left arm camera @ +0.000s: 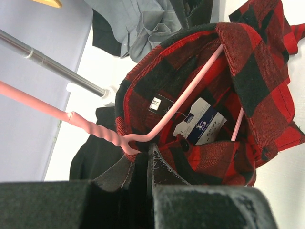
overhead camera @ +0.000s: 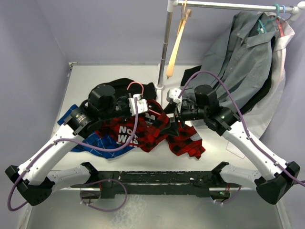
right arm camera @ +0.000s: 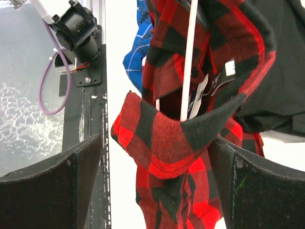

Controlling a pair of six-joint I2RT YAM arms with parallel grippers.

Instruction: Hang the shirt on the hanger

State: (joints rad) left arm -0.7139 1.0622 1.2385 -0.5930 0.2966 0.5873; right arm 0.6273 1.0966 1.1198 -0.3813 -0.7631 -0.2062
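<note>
Closest to me, at 6 o'clock, the two arms are reaching up over the tabletop (overhead camera: 95,76). The shirt (overhead camera: 183,140) is lying bunched at the middle of it with its white lettering showing, and it is overlapping a blue checked shirt (overhead camera: 97,141) at its 9 o'clock. The left fingers (left arm camera: 157,167) are pressing together on the twisted neck of the hanger (left arm camera: 95,129), whose pale arm is running inside the shirt's collar, past the small label. The right fingers (right arm camera: 52,176) are standing spread wide, with a fold of the shirt hanging between them. A black garment (overhead camera: 125,85) is lying at the shirt's 12 o'clock. Farthest off, at 2 o'clock, a grey shirt (overhead camera: 238,57) is hanging from a rail (overhead camera: 228,5), and a wooden hanger (overhead camera: 176,45) is dangling at 12 o'clock.
</note>
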